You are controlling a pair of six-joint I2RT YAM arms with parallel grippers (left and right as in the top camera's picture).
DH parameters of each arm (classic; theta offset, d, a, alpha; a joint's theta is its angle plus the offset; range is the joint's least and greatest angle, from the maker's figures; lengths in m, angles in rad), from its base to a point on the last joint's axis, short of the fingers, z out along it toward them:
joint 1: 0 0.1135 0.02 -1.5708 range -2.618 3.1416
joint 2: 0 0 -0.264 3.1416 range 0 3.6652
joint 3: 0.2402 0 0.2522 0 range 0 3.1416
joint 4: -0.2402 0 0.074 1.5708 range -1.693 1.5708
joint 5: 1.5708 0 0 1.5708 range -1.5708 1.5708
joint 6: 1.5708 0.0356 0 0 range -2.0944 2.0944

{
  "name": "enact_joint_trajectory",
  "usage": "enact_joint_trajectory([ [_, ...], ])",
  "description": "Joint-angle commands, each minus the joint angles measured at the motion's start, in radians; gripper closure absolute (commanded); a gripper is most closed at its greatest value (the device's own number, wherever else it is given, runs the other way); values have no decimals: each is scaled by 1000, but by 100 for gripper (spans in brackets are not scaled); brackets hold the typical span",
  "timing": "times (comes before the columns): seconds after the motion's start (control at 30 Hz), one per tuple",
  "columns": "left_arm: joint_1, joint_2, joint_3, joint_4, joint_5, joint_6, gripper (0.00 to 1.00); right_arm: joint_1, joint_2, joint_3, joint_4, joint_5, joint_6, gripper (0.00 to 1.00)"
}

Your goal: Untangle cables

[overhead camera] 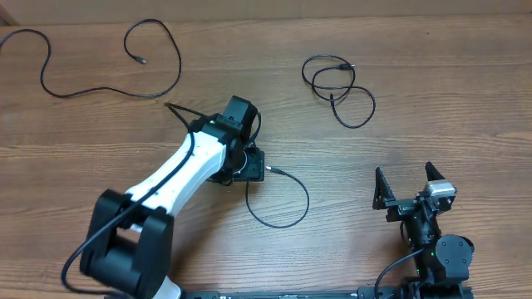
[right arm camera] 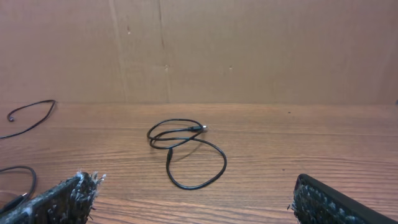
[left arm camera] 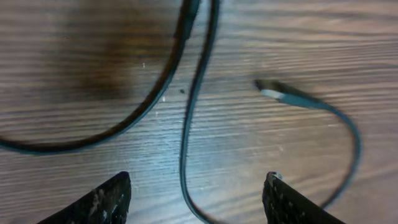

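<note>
Down at the left gripper (left arm camera: pixel 196 190) the two black fingertips (left arm camera: pixel 99 202) stand wide apart and clamp nothing; their surfaces look scuffed and speckled. Between them, lying on the table (left arm camera: pixel 74 81), runs one strand of the near cable (left arm camera: pixel 185 134), a thin, smooth, round black cord that bends in a soft S. Just to its right lies the cable's plug end (left arm camera: pixel 277 94), a small dark sleeve with a pale metal tip, its cord sweeping away in a wide arc. A second dark strand curves off to the left; whether it is the same cord I cannot tell. From overhead this cable makes an open loop beside the white and black left arm (overhead camera: pixel 187 170).

The right gripper (overhead camera: pixel 407 187) hovers near its base at the table's lower right, well apart from every cord, its rough-edged fingers (right arm camera: pixel 65 199) spread wide and empty.

Farther out, the coiled cable (overhead camera: pixel 337 83) lies in a few overlapping rings near the far edge, and the long cable (overhead camera: pixel 108 91) wanders in loose curves across the far left. The tabletop is brown wood grain with a dull sheen; a flat cardboard wall (right arm camera: pixel 249 43) stands behind it.
</note>
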Motion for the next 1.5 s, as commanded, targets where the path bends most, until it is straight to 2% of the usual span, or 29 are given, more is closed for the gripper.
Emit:
enact_joint_trajectory([
  [0.0, -10, 80, 27, -2, -7, -38, 33, -2, -8, -10, 3, 9, -5, 0],
  [0.33, -53, 143, 113, -33, -113, -39, 35, -2, -8, -10, 3, 9, -5, 0],
  [0.43, -55, 152, 113, -25, -162, -79, 37, -2, -8, -10, 3, 9, -5, 0],
  [0.83, -94, 265, 113, 18, -159, -83, 40, -2, -8, -10, 3, 9, -5, 0],
  [0.97, -100, 292, 113, 25, -159, -84, 56, -2, -8, -10, 3, 9, -5, 0],
  [1.17, -98, 307, 113, 27, -167, -86, 59, -2, -8, -10, 3, 9, -5, 0],
  [1.23, -98, 307, 113, 26, -192, -85, 56, -2, -8, -10, 3, 9, -5, 0],
  [1.27, -98, 307, 113, 26, -212, -81, 41, -2, -8, -10, 3, 9, -5, 0],
  [1.3, -98, 307, 113, 25, -240, -76, 36, -2, -8, -10, 3, 9, -5, 0],
  [1.47, -85, 307, 113, 22, -311, -12, 30, -2, -8, -10, 3, 9, -5, 0],
])
